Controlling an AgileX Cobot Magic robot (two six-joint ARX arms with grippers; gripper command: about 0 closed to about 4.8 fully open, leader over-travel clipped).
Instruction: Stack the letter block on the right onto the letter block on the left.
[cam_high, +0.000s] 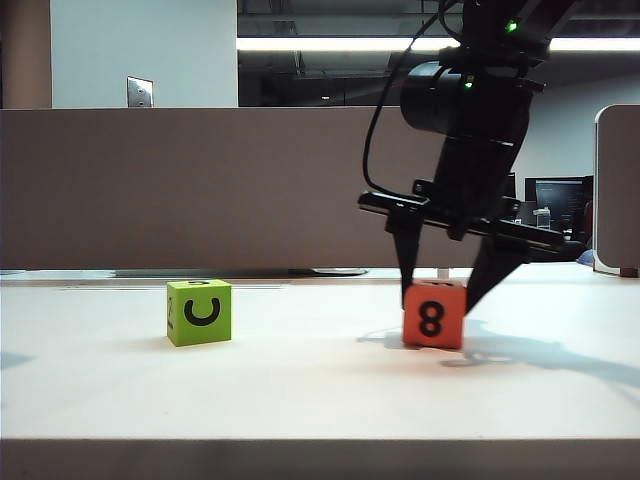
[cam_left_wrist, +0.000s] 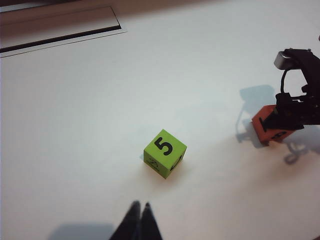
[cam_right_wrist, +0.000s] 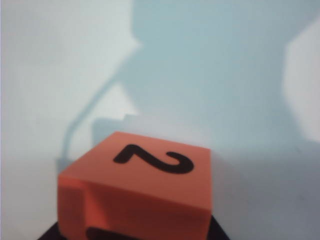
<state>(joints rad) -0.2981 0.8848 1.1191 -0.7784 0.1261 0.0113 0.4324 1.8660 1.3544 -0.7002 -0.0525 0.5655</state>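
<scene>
Orange block (cam_high: 434, 314) sits on the table (cam_high: 300, 380) between the right gripper's (cam_high: 440, 292) fingers, seemingly clasped; green block (cam_high: 199, 312) stands well apart. Left gripper (cam_left_wrist: 139, 205) hovers, jaws together.

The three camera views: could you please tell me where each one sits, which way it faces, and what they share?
Exterior view: low at the table edge, facing level across the table; it sees the green block, the orange block and the right gripper astride that block.
Left wrist view: high above the table, looking down over the left gripper, its fingers together, at both blocks and the right arm.
Right wrist view: close above the orange block, looking down; gripper barely visible.
Shared: all three show the orange block.
</scene>
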